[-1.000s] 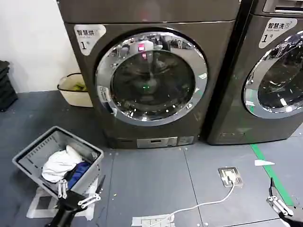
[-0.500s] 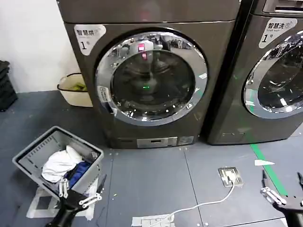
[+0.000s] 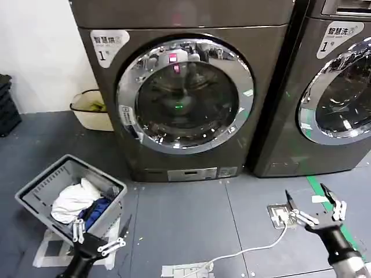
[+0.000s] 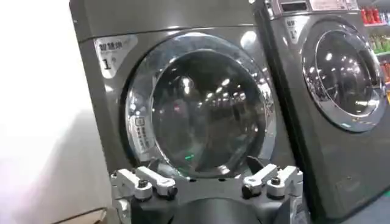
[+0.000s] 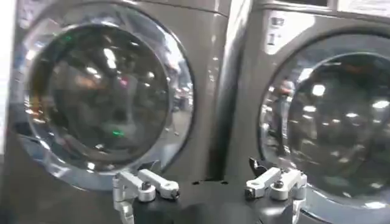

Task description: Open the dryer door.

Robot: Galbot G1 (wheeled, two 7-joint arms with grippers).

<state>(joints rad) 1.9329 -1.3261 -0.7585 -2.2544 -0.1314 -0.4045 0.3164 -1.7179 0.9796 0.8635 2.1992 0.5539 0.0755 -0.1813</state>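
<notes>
The dryer (image 3: 185,87) is the grey front-loader marked 1, with its round chrome-ringed glass door (image 3: 185,95) shut flat against the body. That door (image 4: 201,112) fills the left wrist view and also shows in the right wrist view (image 5: 100,94). My left gripper (image 3: 97,236) hangs low at the front left beside the basket, fingers spread open and empty. My right gripper (image 3: 313,209) is raised at the lower right, well short of the dryer, open with nothing between its fingers.
A second grey machine (image 3: 336,87) stands right beside the dryer. A grey laundry basket (image 3: 69,197) with white and blue clothes sits on the floor at the left. A floor socket (image 3: 282,216) with a white cable (image 3: 232,258) lies just left of my right gripper. A cream bin (image 3: 93,109) stands by the wall.
My right gripper has risen from the bottom right corner and moved left and forward toward the machines. The left gripper has stayed put. The door is still shut.
</notes>
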